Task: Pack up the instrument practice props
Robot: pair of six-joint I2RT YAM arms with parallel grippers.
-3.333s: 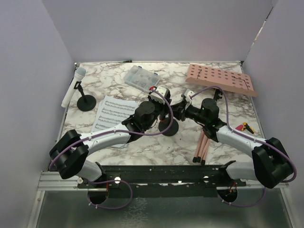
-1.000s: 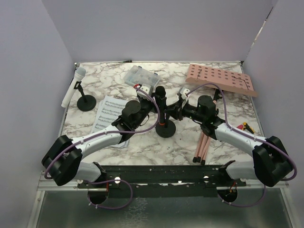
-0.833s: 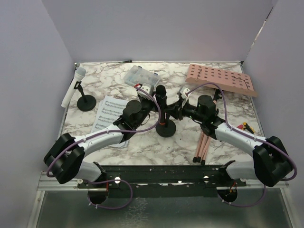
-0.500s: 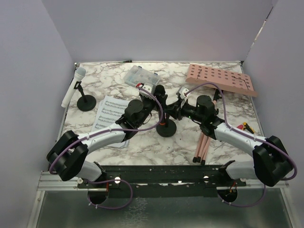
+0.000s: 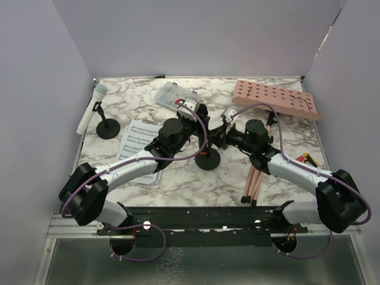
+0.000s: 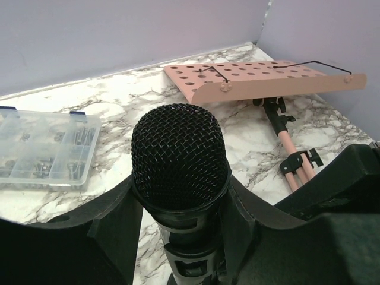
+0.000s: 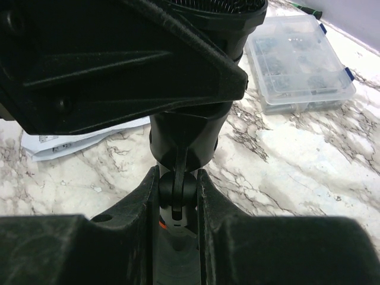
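Note:
A black microphone (image 6: 178, 155) stands upright in a black round-based mic holder (image 5: 208, 160) at the table's middle. My left gripper (image 6: 179, 185) is shut on the black microphone, its fingers (image 6: 116, 217) pressing the collar just under the mesh head. My right gripper (image 7: 177, 178) is shut on the holder's joint knob (image 7: 177, 193) below the clip. A white microphone (image 5: 95, 101) leans in a second holder (image 5: 108, 129) at the far left. Sheet-music pages (image 5: 139, 142) lie left of centre. The pink perforated board (image 5: 276, 99) lies at the back right, its pink legs (image 5: 255, 178) nearer me.
A clear plastic compartment box (image 5: 175, 97) sits behind the grippers, close to the left wrist. A small yellow and red item (image 5: 309, 159) lies by the right arm. Purple walls close in the table (image 5: 237, 178) on three sides.
My left gripper has moved forward and up around the black microphone's head, and its jaws have closed in on it. The right gripper has kept its hold on the holder.

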